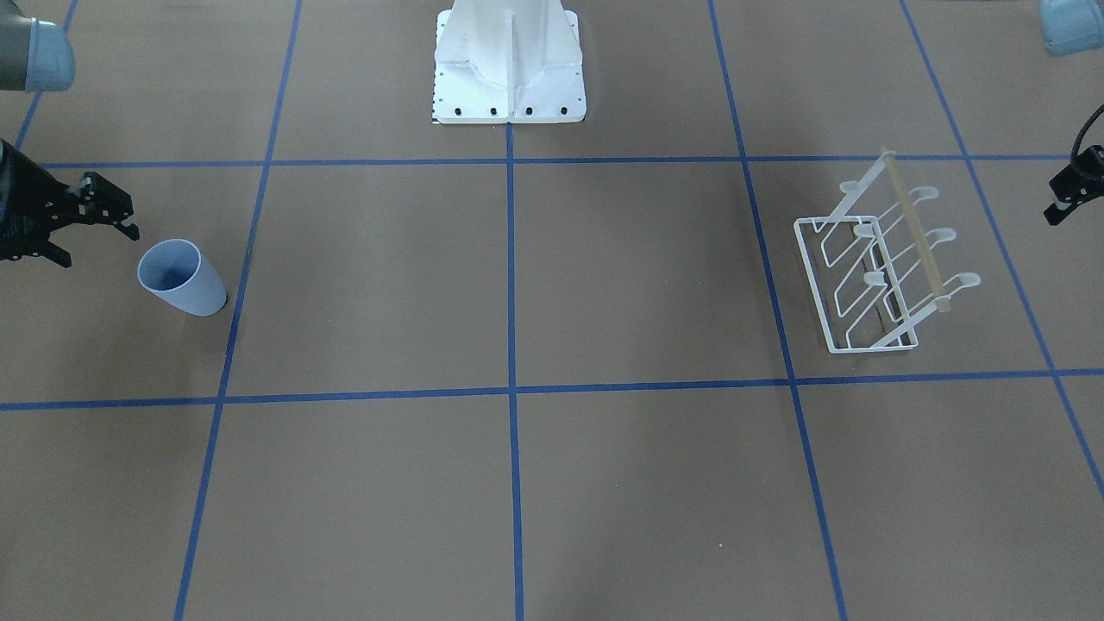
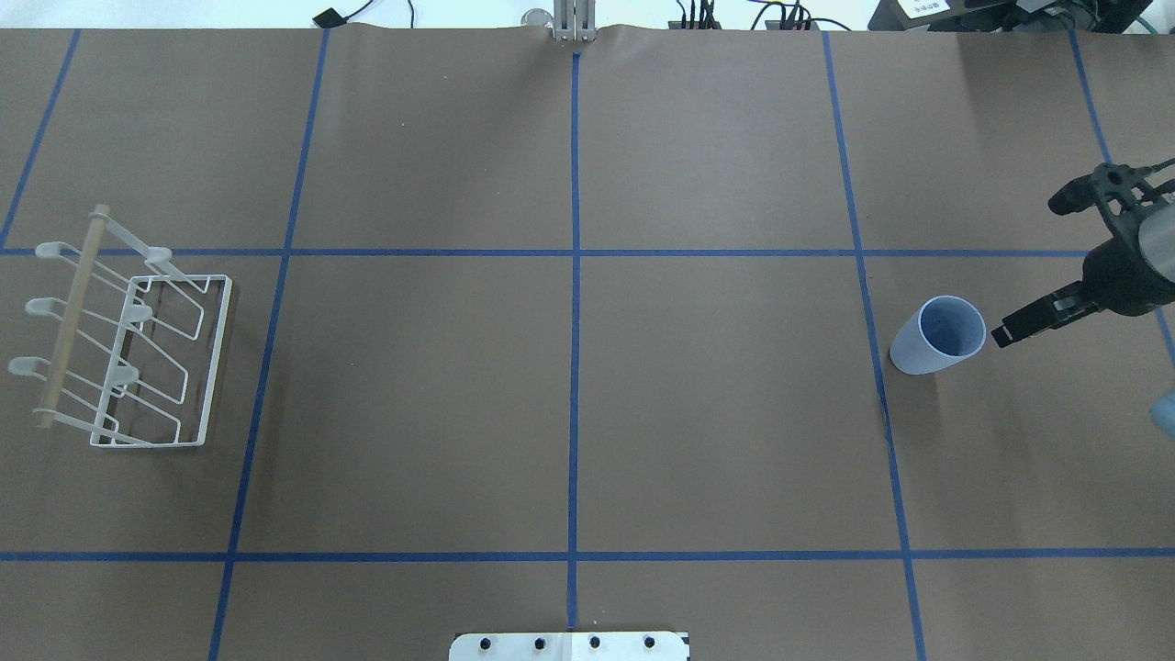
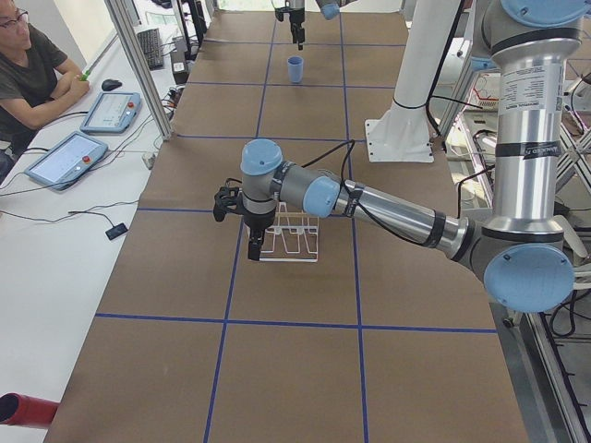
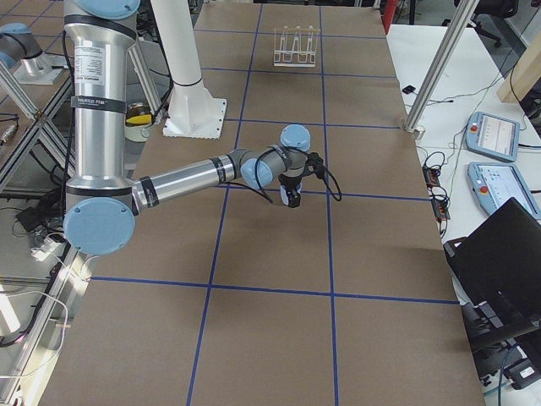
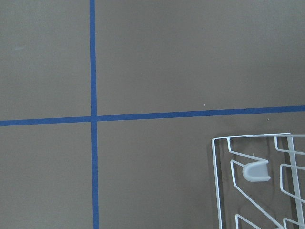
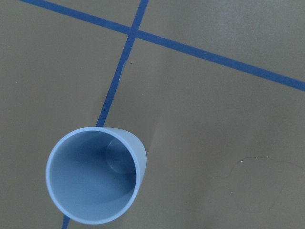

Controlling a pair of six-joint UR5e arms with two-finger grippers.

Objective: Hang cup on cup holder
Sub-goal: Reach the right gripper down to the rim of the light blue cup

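Though upright, cup beside blue tape

The left end effector is cut off by the front view's edge, its jaws unreadable; the rack is cropped at the left wrist view's corner.

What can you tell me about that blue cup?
The cup is a pale blue, smooth tumbler, plastic by its look, with no handle, narrowing toward its base. It stands upright and empty, mouth up, on the brown table, by a blue tape line. Nothing touches it but the table. The right gripper hangs beside it, apart, jaws open.
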